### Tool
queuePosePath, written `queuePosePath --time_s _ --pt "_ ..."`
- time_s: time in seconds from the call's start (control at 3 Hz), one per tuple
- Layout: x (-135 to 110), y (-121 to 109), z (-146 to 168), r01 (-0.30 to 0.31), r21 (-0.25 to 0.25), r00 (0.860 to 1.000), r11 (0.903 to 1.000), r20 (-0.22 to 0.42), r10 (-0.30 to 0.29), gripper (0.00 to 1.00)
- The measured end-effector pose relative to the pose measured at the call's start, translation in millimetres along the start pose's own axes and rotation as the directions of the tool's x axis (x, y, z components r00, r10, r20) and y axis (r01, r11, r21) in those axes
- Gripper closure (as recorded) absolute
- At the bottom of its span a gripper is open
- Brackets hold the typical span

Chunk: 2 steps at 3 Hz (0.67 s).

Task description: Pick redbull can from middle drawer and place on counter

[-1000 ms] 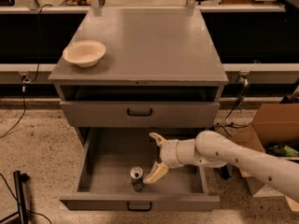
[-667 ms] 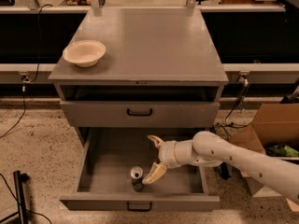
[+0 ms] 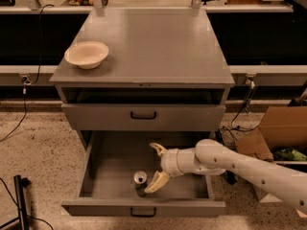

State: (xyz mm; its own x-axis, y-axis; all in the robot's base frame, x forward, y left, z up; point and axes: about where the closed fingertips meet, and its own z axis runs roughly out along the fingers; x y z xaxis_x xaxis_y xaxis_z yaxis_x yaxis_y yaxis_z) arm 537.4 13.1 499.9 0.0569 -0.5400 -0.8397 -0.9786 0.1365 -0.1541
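Note:
The redbull can stands upright in the open middle drawer, near its front, silver lid showing. My gripper reaches into the drawer from the right on a white arm. Its fingers are spread open. One fingertip is just right of the can, the other fingertip is further back, and nothing is held. The grey counter is the cabinet's top, above the drawers.
A cream bowl sits on the counter's left side. A taller-fronted drawer with a black handle is shut above the open one. A cardboard box stands on the floor at the right. Cables lie at the left.
My gripper has edged slightly left, bringing the near fingertip closer to the can. The can has not moved.

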Motion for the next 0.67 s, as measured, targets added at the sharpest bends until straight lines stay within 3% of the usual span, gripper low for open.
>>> queuePosePath --time_s 0.67 --pt "18.5 19.4 39.7 0.048 -0.024 0.997 0.9985 0.054 -0.047 0.02"
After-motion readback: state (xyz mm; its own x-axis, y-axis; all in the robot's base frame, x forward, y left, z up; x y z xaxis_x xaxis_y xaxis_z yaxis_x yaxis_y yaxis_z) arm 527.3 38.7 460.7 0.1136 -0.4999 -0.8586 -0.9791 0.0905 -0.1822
